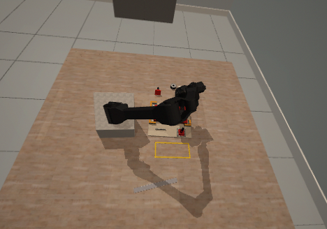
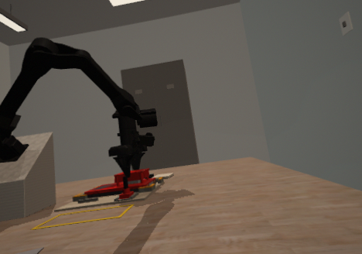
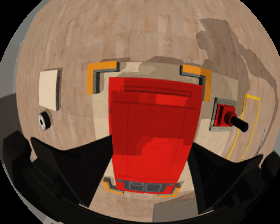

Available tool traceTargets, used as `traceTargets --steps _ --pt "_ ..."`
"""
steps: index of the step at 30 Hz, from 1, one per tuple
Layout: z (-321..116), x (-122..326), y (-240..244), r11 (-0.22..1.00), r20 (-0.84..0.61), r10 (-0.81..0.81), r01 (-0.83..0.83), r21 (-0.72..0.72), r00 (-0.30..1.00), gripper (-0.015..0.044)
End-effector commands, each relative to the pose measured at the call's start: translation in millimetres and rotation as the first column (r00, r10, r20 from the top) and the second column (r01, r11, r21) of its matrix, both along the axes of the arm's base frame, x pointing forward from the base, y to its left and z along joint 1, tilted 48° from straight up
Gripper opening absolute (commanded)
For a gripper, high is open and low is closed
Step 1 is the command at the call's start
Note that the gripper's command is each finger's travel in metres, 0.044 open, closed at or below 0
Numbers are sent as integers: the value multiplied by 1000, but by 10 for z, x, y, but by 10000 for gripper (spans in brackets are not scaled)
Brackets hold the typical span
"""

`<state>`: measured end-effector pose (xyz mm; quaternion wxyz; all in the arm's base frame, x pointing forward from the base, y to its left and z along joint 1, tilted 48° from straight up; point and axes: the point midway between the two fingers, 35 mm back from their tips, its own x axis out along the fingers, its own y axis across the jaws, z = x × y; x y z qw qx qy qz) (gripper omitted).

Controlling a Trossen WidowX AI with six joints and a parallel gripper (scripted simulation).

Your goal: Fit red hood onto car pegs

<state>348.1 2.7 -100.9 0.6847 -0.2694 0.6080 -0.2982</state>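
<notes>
The red hood (image 2: 143, 173) (image 3: 153, 125) is over the middle of the red chassis (image 2: 110, 189) (image 3: 156, 83), lined up with it as seen from the wrist. My gripper (image 2: 131, 171) (image 3: 152, 142) points down and is shut on the hood, one finger at each long side. The chassis sits in the jig (image 1: 154, 132) between orange corner brackets. Grey shows under the hood's roof in the exterior view. The pegs and corner holes are hidden, so I cannot tell whether the hood touches the deck. In the top view the arm covers most of the car.
A red piece with a black knob (image 1: 181, 133) (image 3: 225, 116) stands on the jig beside the car. A wheel (image 1: 173, 86) (image 3: 43, 120), a pale block (image 3: 48, 90) and a small red piece (image 1: 158, 92) lie beyond. A large grey block (image 1: 113, 98) (image 2: 35, 175) stands under the arm.
</notes>
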Motion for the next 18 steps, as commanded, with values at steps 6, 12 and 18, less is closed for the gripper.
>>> traceTargets --steps 6,12,18 --pt "-27 2 -40 1000 -1 0 0 -4 1000 0" --pt "-44 4 -59 1000 -1 0 0 -4 1000 0" --pt "-57 6 -74 1000 -1 0 0 -4 1000 0"
